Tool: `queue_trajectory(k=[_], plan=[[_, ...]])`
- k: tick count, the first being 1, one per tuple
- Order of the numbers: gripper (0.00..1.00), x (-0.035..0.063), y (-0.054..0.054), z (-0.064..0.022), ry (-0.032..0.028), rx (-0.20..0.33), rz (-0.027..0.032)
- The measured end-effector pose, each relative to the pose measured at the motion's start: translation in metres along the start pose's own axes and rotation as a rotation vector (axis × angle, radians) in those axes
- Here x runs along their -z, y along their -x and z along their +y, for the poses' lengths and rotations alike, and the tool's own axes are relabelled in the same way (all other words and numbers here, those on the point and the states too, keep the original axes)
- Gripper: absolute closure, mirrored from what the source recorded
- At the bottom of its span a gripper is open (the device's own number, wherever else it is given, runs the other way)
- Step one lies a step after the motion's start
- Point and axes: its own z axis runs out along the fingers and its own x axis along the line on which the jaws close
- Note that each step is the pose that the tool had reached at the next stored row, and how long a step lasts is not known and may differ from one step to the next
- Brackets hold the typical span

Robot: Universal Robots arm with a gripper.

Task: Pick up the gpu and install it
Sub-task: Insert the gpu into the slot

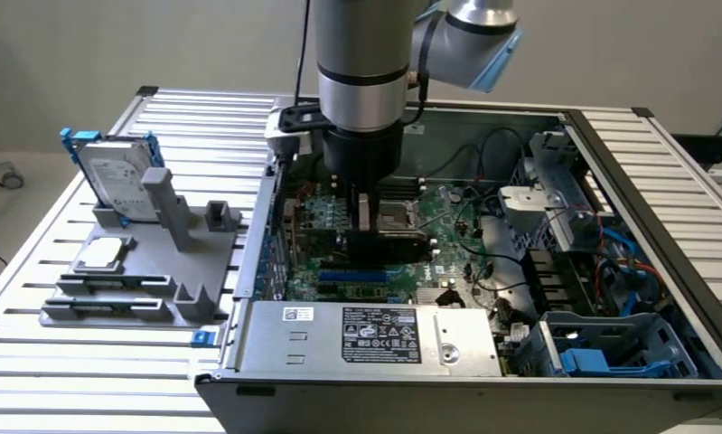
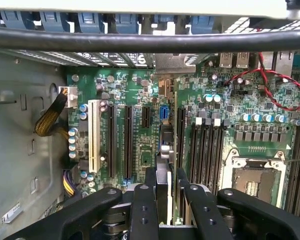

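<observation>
Inside the open computer case (image 1: 650, 181), my gripper (image 1: 363, 206) reaches down over the green motherboard (image 1: 336, 221). It is shut on the gpu (image 1: 391, 242), whose black shroud hangs just below the fingers. In the wrist view the gpu (image 2: 166, 150) is edge-on, a thin upright card between the two black fingers (image 2: 150, 180) of the gripper (image 2: 166, 177). It runs parallel to the long black expansion slots (image 2: 181, 135) and sits close over the board. Whether its edge is in a slot I cannot tell.
Several black slots (image 2: 112, 142) and a white one (image 2: 94, 135) lie beside the card, with memory slots (image 2: 205, 150) and the CPU socket (image 2: 252, 180) on the other side. The power supply (image 1: 373, 334) fills the near end. A grey fixture (image 1: 119, 271) holds a blue-framed hard drive (image 1: 114, 176) and a silver chip (image 1: 105, 255).
</observation>
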Motion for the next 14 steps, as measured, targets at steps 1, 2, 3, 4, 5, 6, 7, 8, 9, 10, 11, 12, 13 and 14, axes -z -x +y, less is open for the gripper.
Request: queue_trajectory(k=[1,2,3,4,5,6,7,8,9,10,11,12,13,14], plan=[[0.73,-0.0002,-0.0001,0.0001,0.0010,0.000,0.0002],[0.73,-0.0005,-0.0002,0.0002,0.0026,-0.001,0.0003],[0.73,-0.0008,-0.0003,0.0004,0.0034,-0.002,0.0002],[0.73,-0.0010,-0.0004,0.0007,0.0039,-0.003,0.0003],[0.73,-0.0014,-0.0006,0.0010,0.0043,-0.005,0.0000],[0.73,-0.0016,-0.0008,0.0012,0.0050,-0.007,0.0001],[0.73,-0.0018,-0.0013,0.0014,0.0064,-0.010,0.0004],[0.73,-0.0019,-0.0019,0.0016,0.0079,-0.012,0.0003],[0.73,-0.0020,-0.0026,0.0017,0.0097,-0.014,0.0005],[0.73,-0.0022,-0.0032,0.0017,0.0117,-0.016,0.0005],[0.73,-0.0023,-0.0037,0.0018,0.0138,-0.017,0.0005],[0.73,-0.0024,-0.0042,0.0018,0.0166,-0.018,0.0006],[0.73,-0.0026,-0.0044,0.0018,0.0191,-0.020,0.0004],[0.73,-0.0026,-0.0048,0.0018,0.0216,-0.022,0.0006]])
